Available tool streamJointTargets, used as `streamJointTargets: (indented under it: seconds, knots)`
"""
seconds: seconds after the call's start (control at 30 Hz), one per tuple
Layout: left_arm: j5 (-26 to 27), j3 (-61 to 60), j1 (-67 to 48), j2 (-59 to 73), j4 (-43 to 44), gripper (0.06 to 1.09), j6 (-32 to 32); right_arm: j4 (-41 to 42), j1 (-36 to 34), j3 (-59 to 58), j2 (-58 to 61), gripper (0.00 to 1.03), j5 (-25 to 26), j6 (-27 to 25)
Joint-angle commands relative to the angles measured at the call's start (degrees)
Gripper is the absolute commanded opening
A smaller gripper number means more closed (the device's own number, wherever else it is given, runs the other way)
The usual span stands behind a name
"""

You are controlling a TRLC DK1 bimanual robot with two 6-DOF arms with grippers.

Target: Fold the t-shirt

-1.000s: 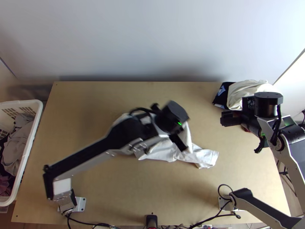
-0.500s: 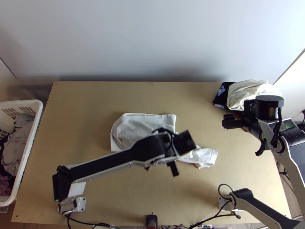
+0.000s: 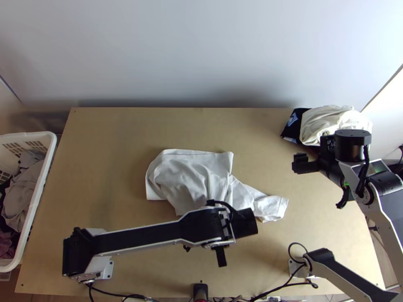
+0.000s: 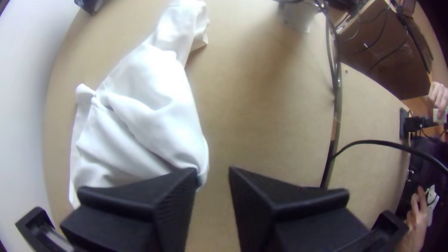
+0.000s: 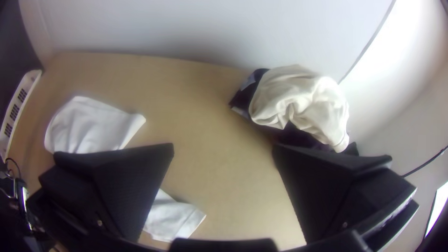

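Table (image 3: 126,131): lies light and wooden under the work, with pale wall (image 3: 201,55) at 12 o'clock. Read clock positions in the top view, from the table centre unless stated otherwise.
Fold progress: appears early. Shows a creased, uneven layout without a squared outline. Still to be done, as judged here: straighten the loose end, then form and flatten neat folds.
T-shirt (image 3: 194,176): lies white and creased near the centre, slightly toward 11 o'clock. Runs from a broad panel to a narrower, rumpled end at about that panel's 4 o'clock.
Left gripper (image 4: 213,172): holds fingers (image 4: 154,200) apart, without cloth gripped. Has the broad panel toward its 11 o'clock. Overlaps the cloth edge in the left wrist view; cannot tell contact.
Right gripper (image 5: 223,149): stands wide open, well apart from the cloth, at 2 o'clock. Has the broad panel toward its 9 o'clock and the narrow end toward its 7 o'clock.
Clothes pile (image 3: 330,121): sits bunched at 1 to 2 o'clock.
Basket (image 3: 49,166): stands at 9 o'clock, loaded with garments (image 3: 22,196).
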Motion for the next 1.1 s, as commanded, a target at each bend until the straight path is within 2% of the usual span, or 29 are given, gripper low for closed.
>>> streamJointTargets:
  seconds: [0.0,0.07,0.1,0.37,0.53,0.93,1.07]
  knots:
    - [-0.6,2.7,-0.2,0.0,-1.1,0.79,-0.9,-3.6,2.0,-0.1,-0.7,0.98,-2.8,-1.8]
    - [-1.9,4.5,1.7,-1.6,-1.3,1.00,-0.9,-4.6,2.1,-0.7,-0.7,0.98,-7.5,-2.1]
    - [-2.0,5.1,2.8,-2.5,-1.4,1.03,-0.8,-4.8,2.1,-1.2,-0.7,0.98,-9.3,-2.1]
    - [-2.0,5.9,15.1,-8.5,-1.3,1.03,-2.7,-5.2,8.0,-5.6,1.8,0.98,-16.9,-1.6]
    - [-2.0,5.2,23.3,-8.3,0.0,1.03,-4.2,-6.9,11.3,-7.8,7.6,0.98,-17.7,0.3]
    - [-2.0,2.7,36.4,-3.9,4.4,1.03,-2.2,2.7,16.0,-9.3,23.4,0.97,-23.0,1.3]
    - [-2.0,1.9,37.2,-3.4,4.8,1.03,-2.2,7.3,15.0,-9.7,28.2,0.90,-26.1,2.2]
